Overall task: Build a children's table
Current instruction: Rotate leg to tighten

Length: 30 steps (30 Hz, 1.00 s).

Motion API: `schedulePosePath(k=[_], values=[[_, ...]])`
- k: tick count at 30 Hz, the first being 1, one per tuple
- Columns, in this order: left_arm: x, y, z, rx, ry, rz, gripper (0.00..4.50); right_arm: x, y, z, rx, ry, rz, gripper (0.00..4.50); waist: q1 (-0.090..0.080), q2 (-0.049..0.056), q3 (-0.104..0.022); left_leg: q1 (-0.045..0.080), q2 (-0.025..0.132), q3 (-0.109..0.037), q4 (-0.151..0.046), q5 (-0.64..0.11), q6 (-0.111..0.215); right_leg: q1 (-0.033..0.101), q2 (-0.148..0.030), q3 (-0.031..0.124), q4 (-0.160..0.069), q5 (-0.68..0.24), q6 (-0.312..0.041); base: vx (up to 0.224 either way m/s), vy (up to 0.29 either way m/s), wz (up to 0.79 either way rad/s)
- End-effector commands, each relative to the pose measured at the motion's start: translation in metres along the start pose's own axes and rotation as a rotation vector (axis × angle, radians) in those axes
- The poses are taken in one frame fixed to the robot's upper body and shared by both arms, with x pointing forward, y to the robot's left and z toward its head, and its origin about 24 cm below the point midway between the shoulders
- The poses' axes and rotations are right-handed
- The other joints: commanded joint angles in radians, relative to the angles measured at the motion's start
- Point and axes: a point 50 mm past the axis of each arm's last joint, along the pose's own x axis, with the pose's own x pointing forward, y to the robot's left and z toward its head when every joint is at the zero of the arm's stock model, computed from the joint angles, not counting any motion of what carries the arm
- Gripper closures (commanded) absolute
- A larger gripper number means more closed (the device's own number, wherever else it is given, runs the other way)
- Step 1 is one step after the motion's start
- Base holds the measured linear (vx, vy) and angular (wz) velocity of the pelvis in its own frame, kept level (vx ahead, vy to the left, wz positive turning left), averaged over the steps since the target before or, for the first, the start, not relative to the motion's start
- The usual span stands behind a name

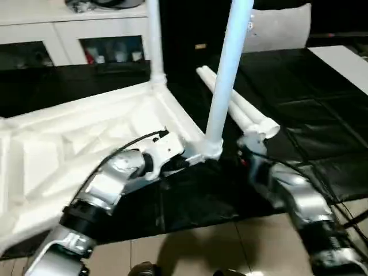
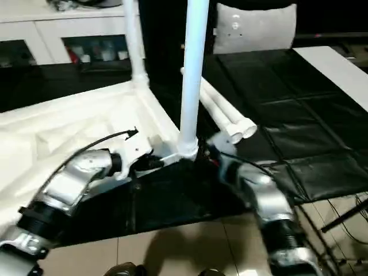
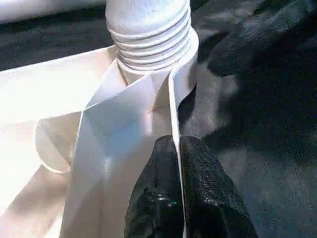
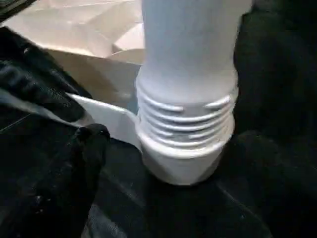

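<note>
Black-sheeted counter (image 1: 322, 132): children's table (image 1: 69, 144) laid underside up, near corner leg (image 1: 227, 75) seated upright. Left gripper (image 3: 176, 193) jaws clamped on rim rib; right gripper (image 4: 148, 163) jaws wide, leg unheld. Top to be steadied, leg regripped low, threads run fully home.

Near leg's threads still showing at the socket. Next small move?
Probably close the right gripper on the near leg and twist it further in: several threads still stand above the socket. The left gripper is pinched on the tabletop rim, steadying it.
</note>
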Motion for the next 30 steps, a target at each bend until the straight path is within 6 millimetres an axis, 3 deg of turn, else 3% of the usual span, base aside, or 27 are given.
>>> schedulePosePath(k=[1,6,9,14,17,19,21,30], values=[[-0.001,0.0,0.014,0.102,-0.054,-0.072,4.5,-0.01,-0.005,0.009,-0.048,-0.019,0.039,0.08,0.0,0.001,-0.076,0.032,0.061,-0.031,-0.07,-0.279,0.021,0.043,-0.074,0.047,-0.077,-0.274,-0.197,0.0,0.0,0.0],[-0.005,-0.001,0.009,0.149,-0.041,-0.151,4.5,-0.021,-0.009,0.011,-0.076,0.0,0.105,0.08,0.007,-0.001,-0.076,0.03,0.061,-0.031,-0.07,-0.287,0.021,0.045,-0.076,0.047,-0.078,-0.299,-0.19,0.0,0.0,0.0],[-0.009,-0.005,0.003,0.209,-0.003,-0.272,4.5,-0.03,-0.009,0.015,-0.082,0.031,0.236,0.08,0.014,-0.003,-0.077,0.029,0.063,-0.03,-0.069,-0.276,0.031,0.046,-0.076,0.046,-0.076,-0.296,-0.189,0.0,0.0,0.0],[-0.012,-0.009,0.003,0.225,-0.008,-0.357,4.5,-0.028,-0.007,0.016,-0.116,0.062,0.288,0.08,0.021,-0.004,-0.079,0.028,0.065,-0.029,-0.068,-0.25,0.033,0.045,-0.078,0.045,-0.068,-0.26,-0.216,0.0,0.0,0.0],[-0.013,-0.012,0.003,0.26,-0.004,-0.42,4.5,-0.023,-0.002,0.016,-0.142,0.083,0.336,0.08,0.021,-0.005,-0.078,0.03,0.065,-0.028,-0.068,-0.257,0.031,0.043,-0.077,0.045,-0.069,-0.275,-0.216,0.0,0.0,0.0],[-0.013,-0.013,0.003,0.27,-0.004,-0.437,4.5,-0.022,0.0,0.016,-0.135,0.08,0.376,0.08,0.021,-0.013,-0.077,0.03,0.065,-0.028,-0.068,-0.258,0.032,0.044,-0.079,0.046,-0.07,-0.293,-0.211,0.0,0.0,0.0],[-0.013,-0.013,0.002,0.282,0.001,-0.448,4.5,-0.022,0.003,0.015,-0.131,0.084,0.412,0.08,0.026,-0.008,-0.078,0.032,0.067,-0.028,-0.067,-0.258,0.03,0.042,-0.08,0.047,-0.071,-0.305,-0.205,0.0,0.0,0.0],[-0.013,-0.012,0.002,0.3,0.01,-0.476,4.5,-0.015,0.006,0.017,-0.105,0.082,0.462,0.9,0.031,-0.01,-0.08,0.032,0.067,-0.028,-0.067,-0.25,0.024,0.042,-0.08,0.047,-0.067,-0.295,-0.206,0.0,0.0,0.0]])
